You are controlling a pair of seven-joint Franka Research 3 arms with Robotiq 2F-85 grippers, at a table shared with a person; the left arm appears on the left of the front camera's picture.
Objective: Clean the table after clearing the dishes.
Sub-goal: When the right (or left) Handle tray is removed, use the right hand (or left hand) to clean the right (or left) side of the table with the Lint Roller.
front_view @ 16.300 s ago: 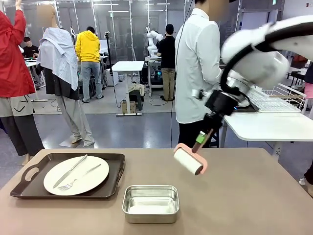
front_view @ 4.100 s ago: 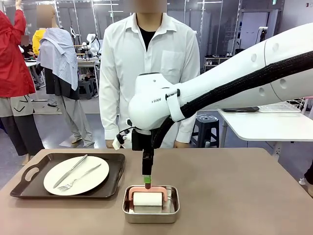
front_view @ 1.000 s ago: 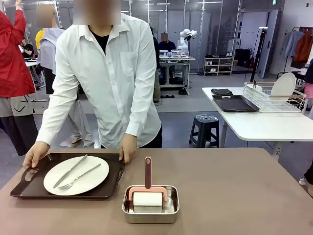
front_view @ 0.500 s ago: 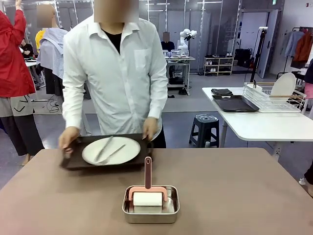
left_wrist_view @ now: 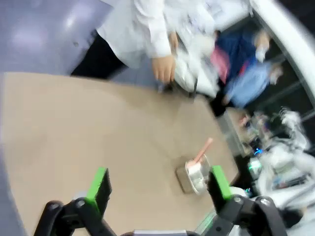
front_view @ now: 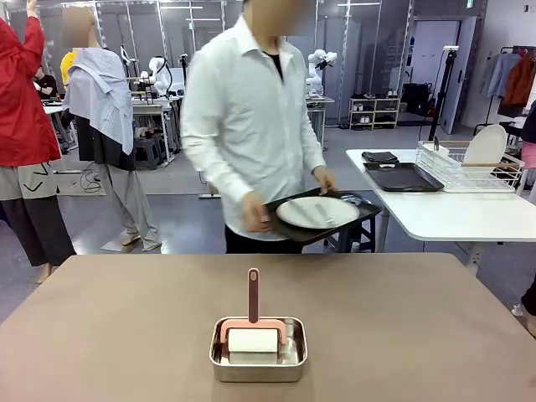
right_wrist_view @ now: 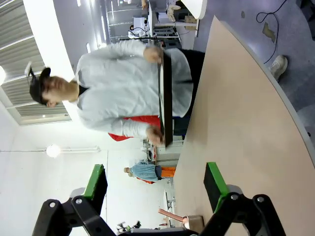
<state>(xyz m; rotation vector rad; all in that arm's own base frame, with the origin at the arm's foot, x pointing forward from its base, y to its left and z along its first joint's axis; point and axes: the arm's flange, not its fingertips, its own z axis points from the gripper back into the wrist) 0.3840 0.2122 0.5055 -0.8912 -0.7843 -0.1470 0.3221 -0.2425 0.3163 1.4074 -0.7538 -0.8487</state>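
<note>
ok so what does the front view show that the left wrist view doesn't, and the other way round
Front view: the white plate lies motion-blurred on the dark tray that the person carries in both hands, near a white side table with a wire rack. Left wrist view: the left gripper, open, its green pads wide apart; what the person carries is a blur there. Both: the brown table and the steel pan on it, holding the pink-handled roller.

Carried plate (front_view: 316,211), tray (front_view: 362,206) motion-blurred; left wrist view smeared throughout.
</note>
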